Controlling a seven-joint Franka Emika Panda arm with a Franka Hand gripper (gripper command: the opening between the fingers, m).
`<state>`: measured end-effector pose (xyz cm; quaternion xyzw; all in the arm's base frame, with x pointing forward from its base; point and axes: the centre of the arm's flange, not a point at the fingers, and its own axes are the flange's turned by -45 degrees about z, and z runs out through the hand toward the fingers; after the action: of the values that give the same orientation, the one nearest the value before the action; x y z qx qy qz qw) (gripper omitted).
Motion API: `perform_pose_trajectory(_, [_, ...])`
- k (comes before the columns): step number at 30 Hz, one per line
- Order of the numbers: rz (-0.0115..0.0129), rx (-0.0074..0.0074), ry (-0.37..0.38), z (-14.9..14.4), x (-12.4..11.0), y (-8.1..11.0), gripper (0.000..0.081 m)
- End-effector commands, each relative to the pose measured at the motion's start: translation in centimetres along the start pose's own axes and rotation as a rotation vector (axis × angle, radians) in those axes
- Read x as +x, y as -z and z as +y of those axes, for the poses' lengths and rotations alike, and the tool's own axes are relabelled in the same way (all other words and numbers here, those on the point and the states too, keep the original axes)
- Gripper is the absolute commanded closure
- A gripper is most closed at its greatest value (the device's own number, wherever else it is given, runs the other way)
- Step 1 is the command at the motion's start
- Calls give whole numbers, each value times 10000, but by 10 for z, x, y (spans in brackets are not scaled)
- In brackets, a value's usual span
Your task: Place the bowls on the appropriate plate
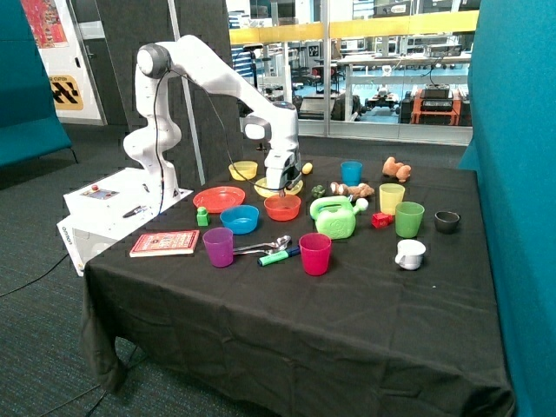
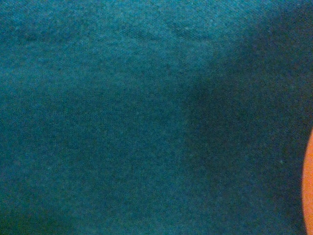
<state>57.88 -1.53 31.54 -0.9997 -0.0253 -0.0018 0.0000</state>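
Claw [image 1: 281, 188] hangs low over the orange-red bowl [image 1: 282, 207], at or just above its rim; I cannot tell whether it is spread or pinching. That bowl sits on the black-clothed surface [image 1: 347, 304] between the blue bowl [image 1: 239, 219] and the green watering can [image 1: 335, 217], beside the red plate [image 1: 219, 198]. The yellow bowl [image 1: 243, 170] stands behind, near the yellow plate [image 1: 265, 186]. In the wrist view an orange edge [image 2: 308, 186] shows at the frame's side.
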Motion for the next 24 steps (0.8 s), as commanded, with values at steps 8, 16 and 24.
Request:
perform_pose_trajectory(8, [-36,0,-116,0,11,-11,516])
perform_pose_trajectory(16, [-36,0,-204,1,12,-13,644])
perform_pose_trajectory(24, [-36,0,-196,1,11,-15,715])
